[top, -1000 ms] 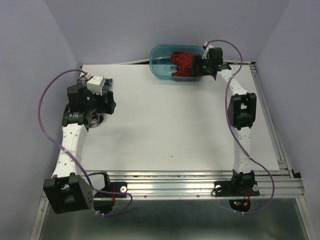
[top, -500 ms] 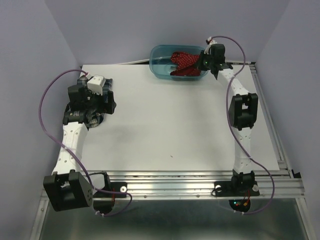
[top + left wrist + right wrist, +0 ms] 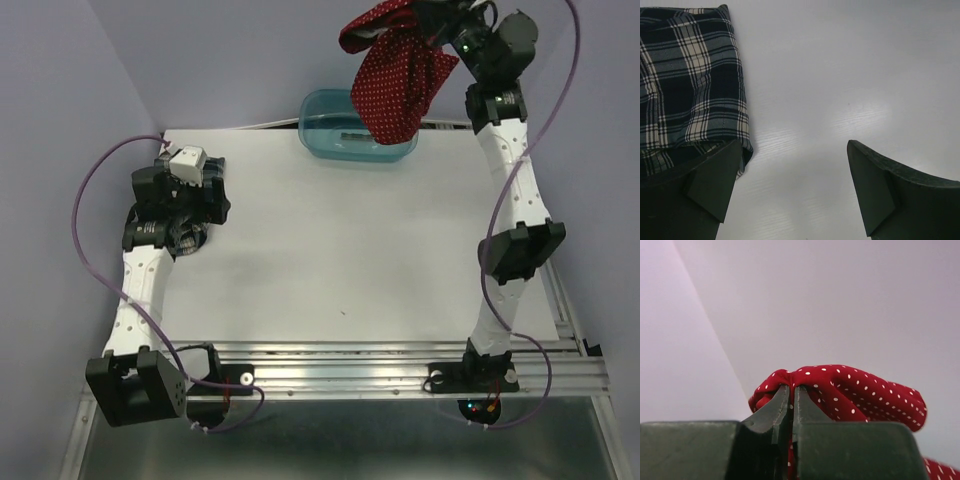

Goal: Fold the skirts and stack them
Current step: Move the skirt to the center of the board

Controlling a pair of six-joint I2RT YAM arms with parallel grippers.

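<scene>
— Looking down on the white table (image 3: 350,260), carrying the teal tub (image 3: 322,135) at its far edge. Finding the red dotted skirt (image 3: 395,85) where?

— Dangling in the air above the tub, bunching at the top and drooping toward its right end. Overlapping that end in the overhead view; not managing to tell whether touching it.

— And placing the plaid skirt (image 3: 690,85)?

— Lying on the table, well to the left of the tub and nearer the arm bases, mostly hiding beneath the left arm in the overhead view.

— Reading the right gripper (image 3: 791,390) how?

— Pinching a gathered fold of the red dotted skirt, jaws pressing nearly together on the cloth, high above the tub's right end.

— And the left gripper (image 3: 794,147)?

— Hovering low, far left of the tub, spreading wide and gripping nothing, one finger overlapping the plaid skirt's near corner, the other over bare table.
</scene>
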